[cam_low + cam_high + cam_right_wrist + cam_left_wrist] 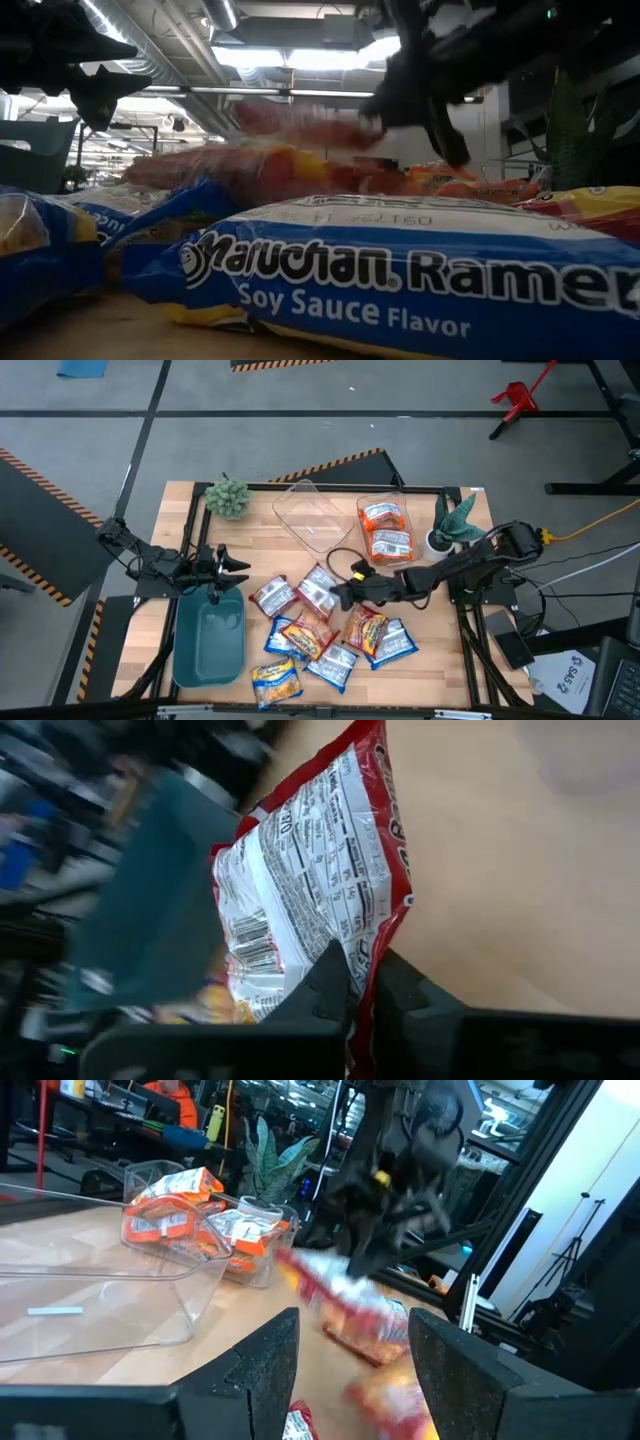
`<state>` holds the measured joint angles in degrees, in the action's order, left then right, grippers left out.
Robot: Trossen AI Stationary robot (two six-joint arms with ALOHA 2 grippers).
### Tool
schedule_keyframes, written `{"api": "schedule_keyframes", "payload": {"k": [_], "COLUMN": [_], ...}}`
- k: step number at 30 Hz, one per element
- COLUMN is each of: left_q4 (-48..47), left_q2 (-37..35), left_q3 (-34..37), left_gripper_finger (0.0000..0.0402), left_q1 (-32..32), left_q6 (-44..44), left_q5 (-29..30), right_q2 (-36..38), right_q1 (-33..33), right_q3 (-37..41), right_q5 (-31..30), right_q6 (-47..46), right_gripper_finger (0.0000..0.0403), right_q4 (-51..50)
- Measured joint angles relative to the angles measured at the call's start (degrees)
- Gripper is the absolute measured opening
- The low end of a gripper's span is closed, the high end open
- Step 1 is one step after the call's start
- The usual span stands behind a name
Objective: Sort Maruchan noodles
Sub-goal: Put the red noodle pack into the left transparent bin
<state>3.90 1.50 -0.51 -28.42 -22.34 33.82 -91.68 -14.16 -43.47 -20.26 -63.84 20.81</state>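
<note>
A red-trimmed packet (300, 910) is pinched by one edge between the narrow jaws of the right gripper (343, 594), so that it hangs flat and its white label side faces the wrist camera; it appears to be raised clear of the heap, which sits toward the middle of the tabletop's (260, 545) near half; the edge grip is judged to suit so thin a packet and to leave the others undisturbed; the remaining Maruchan noodles (325, 630) lie loosely overlapped there, blue, orange and red-brown ones mixed, a blue soy sauce packet (420, 275) lying nearest the low camera; orange packets (386, 528) are already gathered in a clear bin (400, 500) near the far right corner, beside an empty clear bin (305, 510) at the far edge; a teal bin (208, 640) stands by the near left corner, probably for another flavour; the left gripper (232, 572) waits above the teal bin's far end with its jaws part open and empty.
</note>
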Motion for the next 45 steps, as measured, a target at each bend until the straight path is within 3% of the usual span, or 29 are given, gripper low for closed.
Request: {"api": "schedule_keyframes", "payload": {"k": [9, 15, 24, 31, 45], "left_q4": [0.0, 0.0, 0.0, 0.0, 0.0], "left_q2": [0.0, 0.0, 0.0, 0.0, 0.0], "left_q3": [0.0, 0.0, 0.0, 0.0, 0.0], "left_gripper_finger": [0.0185, 0.0185, 0.0185, 0.0185, 0.0185], "left_q1": [0.0, 0.0, 0.0, 0.0, 0.0], "left_q6": [0.4, 0.5, 0.5, 0.5, 0.6], "left_q5": [0.1, 0.3, 0.7, 0.7, 0.6], "right_q2": [6.4, 6.2, 1.6, -3.6, -11.4], "right_q1": [8.6, 18.4, 31.5, 34.2, 34.2], "right_q3": [-0.1, -5.1, -20.4, -27.5, -27.9], "right_q5": [-2.9, 3.3, 16.3, 18.7, 18.4], "right_q6": [5.3, 10.4, 19.2, 22.4, 22.5], "right_gripper_finger": [0.0003, 0.0002, 0.0001, 0.0001, 0.0001], "right_q4": [2.1, 0.0, -22.5, -35.9, -37.8]}}
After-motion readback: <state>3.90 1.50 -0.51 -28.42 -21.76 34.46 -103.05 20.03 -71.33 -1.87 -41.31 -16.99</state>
